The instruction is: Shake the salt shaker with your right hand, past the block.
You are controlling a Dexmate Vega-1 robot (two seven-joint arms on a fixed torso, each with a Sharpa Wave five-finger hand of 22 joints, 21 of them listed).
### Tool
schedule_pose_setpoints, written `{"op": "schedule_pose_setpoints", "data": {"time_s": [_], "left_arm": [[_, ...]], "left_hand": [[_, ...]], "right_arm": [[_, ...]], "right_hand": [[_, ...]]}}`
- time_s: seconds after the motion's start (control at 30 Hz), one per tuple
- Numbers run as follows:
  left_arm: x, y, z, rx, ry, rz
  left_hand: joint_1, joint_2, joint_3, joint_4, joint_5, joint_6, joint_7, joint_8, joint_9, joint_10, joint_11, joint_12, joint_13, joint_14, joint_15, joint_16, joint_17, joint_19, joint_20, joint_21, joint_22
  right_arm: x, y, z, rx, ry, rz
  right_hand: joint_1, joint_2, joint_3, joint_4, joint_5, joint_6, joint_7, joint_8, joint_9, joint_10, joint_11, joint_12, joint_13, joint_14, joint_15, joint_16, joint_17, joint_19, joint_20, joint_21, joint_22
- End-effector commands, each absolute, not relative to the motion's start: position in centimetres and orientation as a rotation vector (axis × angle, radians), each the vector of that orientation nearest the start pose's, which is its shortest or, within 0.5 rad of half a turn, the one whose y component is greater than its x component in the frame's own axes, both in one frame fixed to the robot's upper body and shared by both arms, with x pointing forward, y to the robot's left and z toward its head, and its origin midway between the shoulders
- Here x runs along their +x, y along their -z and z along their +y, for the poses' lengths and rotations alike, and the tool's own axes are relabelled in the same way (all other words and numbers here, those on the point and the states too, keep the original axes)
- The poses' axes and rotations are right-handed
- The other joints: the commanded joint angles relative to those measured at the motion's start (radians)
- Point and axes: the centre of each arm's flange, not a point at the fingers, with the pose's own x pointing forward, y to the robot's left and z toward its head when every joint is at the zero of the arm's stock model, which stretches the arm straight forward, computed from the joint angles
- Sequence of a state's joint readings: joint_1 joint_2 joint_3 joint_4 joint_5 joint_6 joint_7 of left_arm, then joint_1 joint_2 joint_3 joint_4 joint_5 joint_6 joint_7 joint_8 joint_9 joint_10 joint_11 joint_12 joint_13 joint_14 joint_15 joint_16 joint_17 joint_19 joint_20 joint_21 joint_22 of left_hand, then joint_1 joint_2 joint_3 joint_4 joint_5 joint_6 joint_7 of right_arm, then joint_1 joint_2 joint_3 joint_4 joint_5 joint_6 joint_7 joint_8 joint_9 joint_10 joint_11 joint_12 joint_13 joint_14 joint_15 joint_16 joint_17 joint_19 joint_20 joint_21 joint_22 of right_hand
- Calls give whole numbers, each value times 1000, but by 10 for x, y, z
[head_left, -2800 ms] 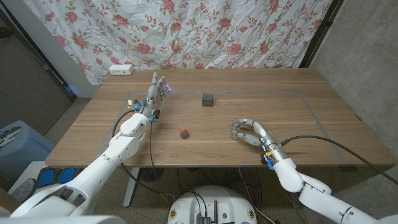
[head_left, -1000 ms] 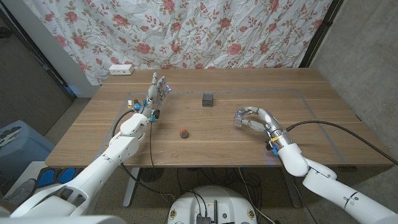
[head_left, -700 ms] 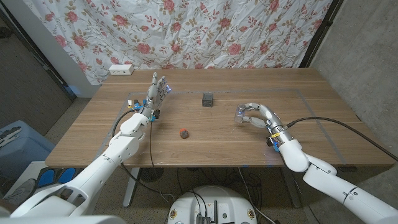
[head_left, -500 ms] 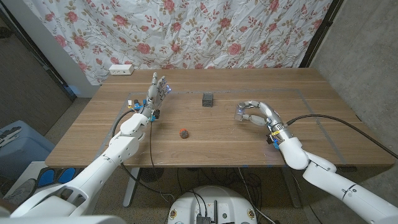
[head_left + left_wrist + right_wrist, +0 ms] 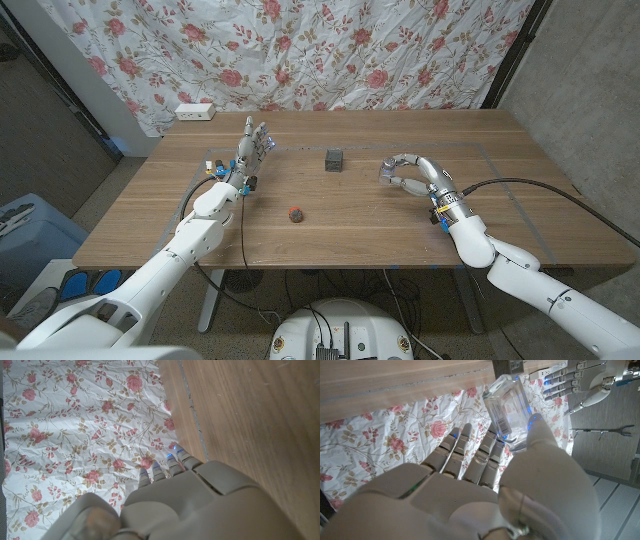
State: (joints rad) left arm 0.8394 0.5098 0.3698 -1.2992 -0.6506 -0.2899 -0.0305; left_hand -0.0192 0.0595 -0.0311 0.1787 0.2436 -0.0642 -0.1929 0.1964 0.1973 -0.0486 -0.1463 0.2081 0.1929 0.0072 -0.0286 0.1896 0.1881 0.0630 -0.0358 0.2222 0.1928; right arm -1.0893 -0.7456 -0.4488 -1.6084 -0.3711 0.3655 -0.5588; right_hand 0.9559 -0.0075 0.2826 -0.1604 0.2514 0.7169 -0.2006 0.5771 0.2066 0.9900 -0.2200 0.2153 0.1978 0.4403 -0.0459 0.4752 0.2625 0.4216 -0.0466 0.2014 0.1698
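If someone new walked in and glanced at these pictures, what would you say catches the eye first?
Probably the right hand, right of the table's middle, gripping a clear salt shaker whose barcode label is plain in the right wrist view. Next, the left hand, fingers pointing toward the curtain, empty, at the table's left. Between them sit a dark block and, nearer the robot, a small reddish object, with a floral curtain behind.

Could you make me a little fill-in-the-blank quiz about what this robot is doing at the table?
1. The clear salt shaker is held in the robot's ____ hand.
2. The left hand holds ____, its fingers apart.
3. The dark block stands on the ____ table.
4. The small red thing lies nearer the robot than the ____.

Missing words: right; nothing; wooden; block
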Motion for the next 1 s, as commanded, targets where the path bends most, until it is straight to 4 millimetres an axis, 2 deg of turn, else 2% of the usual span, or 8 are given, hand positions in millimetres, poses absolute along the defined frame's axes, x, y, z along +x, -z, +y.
{"op": "schedule_pose_setpoints", "data": {"time_s": [0.03, 0.4, 1.0], "left_arm": [[653, 28, 290, -42, 207, -593], [653, 27, 290, -42, 207, -593], [653, 27, 291, -42, 207, -593]], "left_hand": [[0, 101, 0, 8, 4, 4, -8, 4, 6, -1, -10, 4, 4, 1, -106, 5, 6, 5, -24, 4, 5], [0, 101, -1, 8, 4, 2, -8, 4, 6, -1, -10, 4, 4, 1, -106, 5, 6, 5, -25, 5, 5], [0, 101, -1, 8, 4, 3, -8, 4, 6, -1, -9, 4, 4, 1, -105, 5, 6, 4, -24, 4, 5]], "right_arm": [[546, 72, -260, -962, 173, -1057], [544, 67, -266, -1010, 270, -1109], [545, 49, -259, -1174, 395, -1266]], "right_hand": [[11, 2, -3, -1, -2, 19, -14, 4, 6, 13, -3, 2, 2, 11, -151, 5, 6, 12, -10, 1, 2], [16, 1, -6, -1, -6, 20, -16, 3, 6, 15, -3, -1, 2, 15, -152, 9, 6, 17, -13, 1, 2], [22, 2, -11, 0, -11, 19, -16, 1, 7, 18, -3, -3, 2, 24, -154, 15, 7, 24, -17, 2, 2]]}}
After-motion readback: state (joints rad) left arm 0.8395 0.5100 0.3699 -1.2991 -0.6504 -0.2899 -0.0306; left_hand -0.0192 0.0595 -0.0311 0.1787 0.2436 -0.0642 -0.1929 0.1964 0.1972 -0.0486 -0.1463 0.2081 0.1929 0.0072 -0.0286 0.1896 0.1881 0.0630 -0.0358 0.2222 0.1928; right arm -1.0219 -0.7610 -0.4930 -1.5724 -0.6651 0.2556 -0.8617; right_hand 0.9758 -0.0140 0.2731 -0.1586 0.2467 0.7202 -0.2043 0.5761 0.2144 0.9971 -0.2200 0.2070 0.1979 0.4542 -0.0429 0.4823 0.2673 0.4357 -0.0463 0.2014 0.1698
